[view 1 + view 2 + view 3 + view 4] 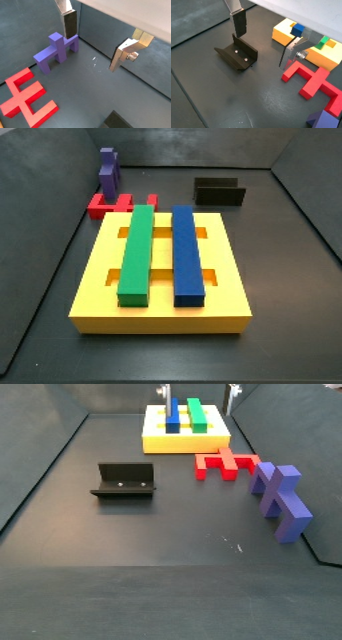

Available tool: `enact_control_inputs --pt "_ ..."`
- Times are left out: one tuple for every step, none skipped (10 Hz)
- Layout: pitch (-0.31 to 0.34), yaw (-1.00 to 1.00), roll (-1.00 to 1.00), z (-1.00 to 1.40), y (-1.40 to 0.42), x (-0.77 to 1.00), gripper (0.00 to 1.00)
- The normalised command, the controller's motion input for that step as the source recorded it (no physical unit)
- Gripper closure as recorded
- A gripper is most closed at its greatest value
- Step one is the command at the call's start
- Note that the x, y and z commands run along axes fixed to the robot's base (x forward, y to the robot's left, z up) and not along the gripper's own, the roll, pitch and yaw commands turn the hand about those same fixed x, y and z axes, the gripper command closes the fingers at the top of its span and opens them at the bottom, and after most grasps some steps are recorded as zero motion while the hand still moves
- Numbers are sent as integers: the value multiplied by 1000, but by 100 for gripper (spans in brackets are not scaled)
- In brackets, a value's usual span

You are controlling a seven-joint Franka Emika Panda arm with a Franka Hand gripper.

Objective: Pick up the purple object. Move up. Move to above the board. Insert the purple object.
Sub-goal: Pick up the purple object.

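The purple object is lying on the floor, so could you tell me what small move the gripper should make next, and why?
Probably shift the open gripper sideways until it is centred over the purple object, before any descent. In a wrist view the piece shows by one of the fingers rather than between the two. Nothing is held, and the red piece lies close beside it.

The gripper (95,44) consists of two flat silver metal finger plates, each fitted with a dark rectangular pad at its tip. In a wrist view, one finger (238,21) appears as a narrow silver strip ending in a black pad. The opposite finger (123,55) shows a brushed silver plate face with a round fastener and a pale, yellowish mounting block behind it.
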Motion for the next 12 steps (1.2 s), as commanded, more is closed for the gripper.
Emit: enact_control_inputs --pt "0 0 0 -51 0 0 0" --pt "0 0 0 -89 0 0 0" --pt "0 0 0 -77 0 0 0" --pt "0 0 4 0 0 0 0" --pt "-14 -171 10 -83 94 -117 0" --pt "-29 -489 16 -180 406 -446 0" --pt "-107 -609 0 -160 294 -551 0" --pt "-134 -646 6 -146 246 -583 0" --pt "-134 -646 7 -146 246 -583 0" --pt "-97 -740 266 -377 0 -277 0" --pt "-96 -743 234 -357 23 -340 0" --pt "-101 -814 153 -403 63 -309 0"
